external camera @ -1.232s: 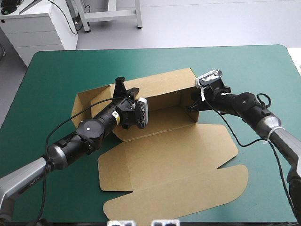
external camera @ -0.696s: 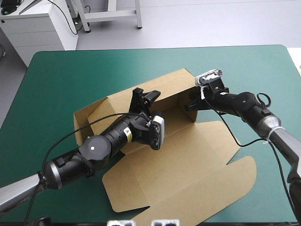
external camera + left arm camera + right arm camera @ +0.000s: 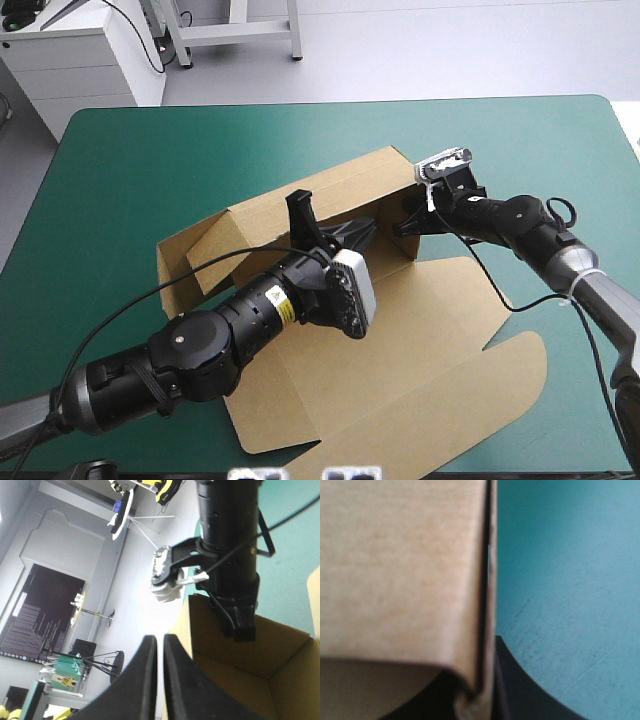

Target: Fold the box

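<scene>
Pictured at middle of table [image 3: 120, 160], half built: box [image 3: 400, 330], walls partly raised, lid flat toward near edge. Left gripper [image 3: 159, 639] shut above box, box clamped at right wall by right gripper [image 3: 409, 222]. Tucking judged outstanding.

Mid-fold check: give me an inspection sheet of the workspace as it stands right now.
surface: teal-green table cover, lying flat.
job's things: brown box, rear and right walls raised, lid flat toward the near edge.
clutter: nothing seen.
grippers: left gripper, fingers all but shut above the box; right gripper, shut on the right end wall.
cables: a black one by the white cabinet, beyond the robot's own.
surroundings: white cabinet and white metal stand beyond the table's far edge.
</scene>
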### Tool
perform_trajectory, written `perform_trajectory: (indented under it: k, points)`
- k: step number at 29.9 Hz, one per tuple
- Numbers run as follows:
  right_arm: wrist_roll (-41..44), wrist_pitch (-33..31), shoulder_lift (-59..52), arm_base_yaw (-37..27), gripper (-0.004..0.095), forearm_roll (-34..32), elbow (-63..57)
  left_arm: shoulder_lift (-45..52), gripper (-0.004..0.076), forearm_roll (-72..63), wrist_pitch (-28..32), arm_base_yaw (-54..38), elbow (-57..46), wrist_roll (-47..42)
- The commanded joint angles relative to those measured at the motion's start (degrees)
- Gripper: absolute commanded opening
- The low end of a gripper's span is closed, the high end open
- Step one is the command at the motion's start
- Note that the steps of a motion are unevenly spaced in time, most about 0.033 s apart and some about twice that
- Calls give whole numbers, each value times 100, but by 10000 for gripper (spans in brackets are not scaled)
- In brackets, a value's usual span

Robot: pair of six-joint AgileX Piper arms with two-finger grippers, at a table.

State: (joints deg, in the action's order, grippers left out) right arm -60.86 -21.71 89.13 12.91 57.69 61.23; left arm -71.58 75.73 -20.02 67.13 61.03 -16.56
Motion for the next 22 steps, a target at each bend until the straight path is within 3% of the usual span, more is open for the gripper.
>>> perform_trajectory:
  k: [1, 5, 10, 12, 22]
  points:
    - [41, 72, -259, -14, -16, 175, 208, 169, 19, -1084, -275, 39, 703, 723]
    - [41, 72, -259, -14, -16, 163, 208, 169, 19, -3230, -1194, -136, 1361, 2435]
    - [41, 85, -259, -14, -16, 163, 208, 109, 19, -5776, -3283, -857, 2280, 4608]
    - [41, 85, -259, -14, -16, 163, 208, 73, 18, -6365, -3786, -1267, 2589, 4894]
    - [41, -11, -269, -14, -16, -166, 208, 74, 18, -8124, -4721, -3840, 3249, 4936]
